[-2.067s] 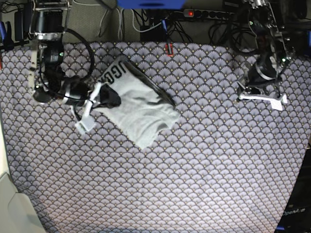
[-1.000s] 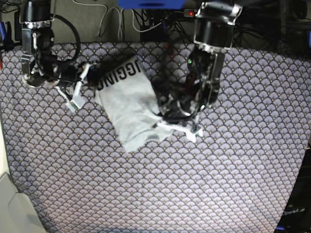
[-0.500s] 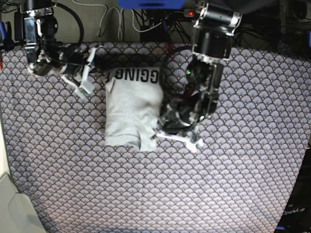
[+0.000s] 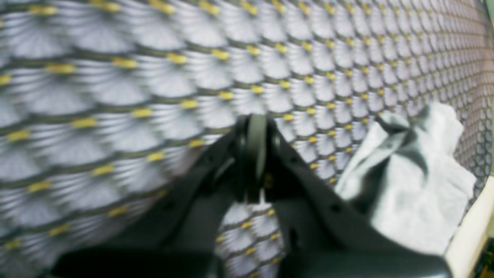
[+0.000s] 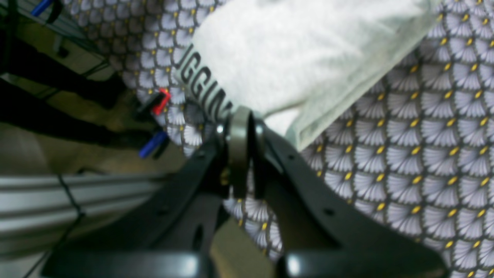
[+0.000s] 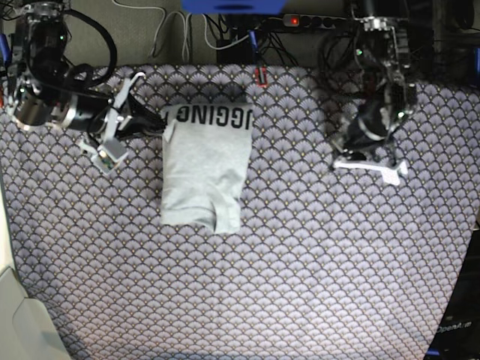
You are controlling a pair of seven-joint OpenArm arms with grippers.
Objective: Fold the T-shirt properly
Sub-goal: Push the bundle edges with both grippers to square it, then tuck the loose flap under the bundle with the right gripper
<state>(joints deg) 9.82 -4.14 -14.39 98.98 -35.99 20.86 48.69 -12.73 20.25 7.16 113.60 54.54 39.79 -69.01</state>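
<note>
The light grey T-shirt (image 6: 204,169) lies folded into a narrow rectangle on the purple fan-patterned tablecloth (image 6: 315,262). Its black lettering (image 6: 208,118) runs along the far edge. In the base view my right gripper (image 6: 160,120) reaches in from the left. It is shut above the shirt's far left corner, beside the lettering (image 5: 204,88). In the right wrist view its tips (image 5: 240,116) meet above the T-shirt (image 5: 308,50) hem. My left gripper (image 6: 341,150) hangs shut and empty over bare cloth, well to the right of the shirt. The left wrist view shows this gripper (image 4: 254,127) with the T-shirt (image 4: 409,185) off to its right.
A power strip with a red light (image 6: 300,20) and loose cables lie behind the table. Red and blue clips (image 6: 259,75) sit at the tablecloth's far edge. A cream-coloured surface (image 6: 15,315) borders the lower left corner.
The shirt has swung round to lie square, lettering along the far edge. My left arm has pulled away from the shirt's right side to the far right. My right arm has drawn back leftward.
</note>
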